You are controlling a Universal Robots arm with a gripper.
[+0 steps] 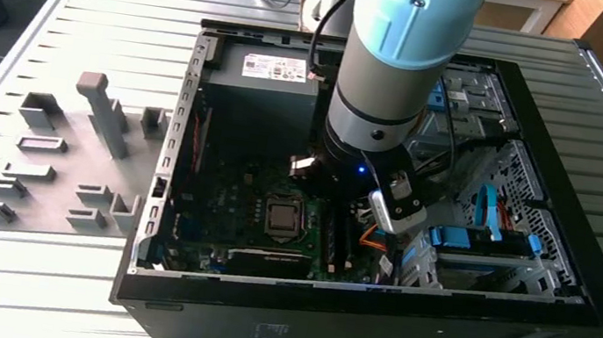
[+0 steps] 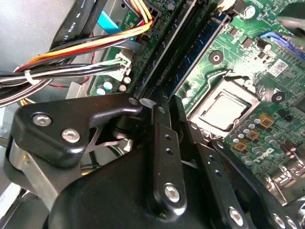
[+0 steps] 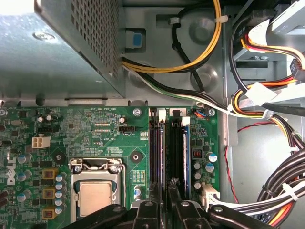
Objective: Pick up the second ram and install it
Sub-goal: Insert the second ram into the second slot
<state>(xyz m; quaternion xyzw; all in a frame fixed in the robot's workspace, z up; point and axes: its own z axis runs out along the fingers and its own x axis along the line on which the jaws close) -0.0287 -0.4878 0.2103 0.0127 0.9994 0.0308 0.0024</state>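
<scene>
My gripper [image 1: 373, 207] is down inside the open computer case [image 1: 565, 312], above the motherboard [image 3: 102, 131] beside the processor socket [image 3: 95, 195]. In both wrist views its black fingers [image 3: 155, 212] stand close together right over the long black memory slots [image 3: 177, 152]. The second ram [image 3: 166, 164] shows edge-on as a thin dark strip running out from between the fingertips [image 2: 159, 112], in line with the slots [image 2: 164, 67]. My gripper [image 2: 155, 102] is still part open around it. How deep it sits in a slot is hidden by the fingers.
Bundled power cables [image 3: 267, 114] run close beside the slots. The power supply box [image 1: 266, 71] fills the case's far end, and blue drive brackets [image 1: 481, 243] sit on the exterior view's right. Grey holder blocks [image 1: 96, 118] stand on the slatted table outside the case.
</scene>
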